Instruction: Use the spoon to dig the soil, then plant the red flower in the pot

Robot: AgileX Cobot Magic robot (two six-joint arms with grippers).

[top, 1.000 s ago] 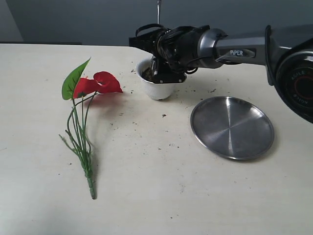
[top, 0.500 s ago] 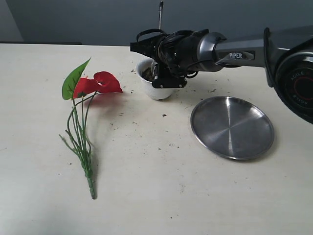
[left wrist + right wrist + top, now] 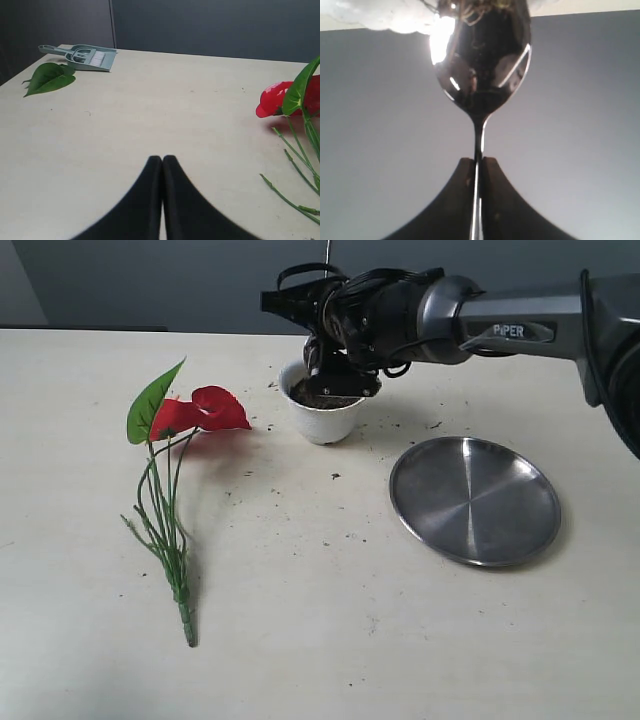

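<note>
You have one table (image 3: 320,640), pale and speckled with dark crumbs. One arm shows in the exterior view, the right arm (image 3: 520,325), which reaches in from the right to above the pot.

One round steel plate (image 3: 474,500) lies flat to the right of the pot, apart from it. One red flower (image 3: 205,412) lies flat on the left. Its long axis runs from the cut stem ends nearest the camera away to the blooms. The red heads point toward the pot and a single green leaf stands beside them.

The left wrist view adds one grey-green dustpan (image 3: 85,56) with a brush in it, and one loose leaf (image 3: 47,79) just beside it.

One white pot (image 3: 322,420) stands upright to the right of the flower's head, under the wrist, with one small mass of soil (image 3: 315,398) in its mouth.

One spoon (image 3: 481,55) stands close to upright, handle up and bowl down at the soil, with brown fibres at its tip. Your right gripper (image 3: 478,162) is pinched tight on the thin handle. Your left gripper (image 3: 162,165) is fully closed on nothing, low over bare table left of the flower.
</note>
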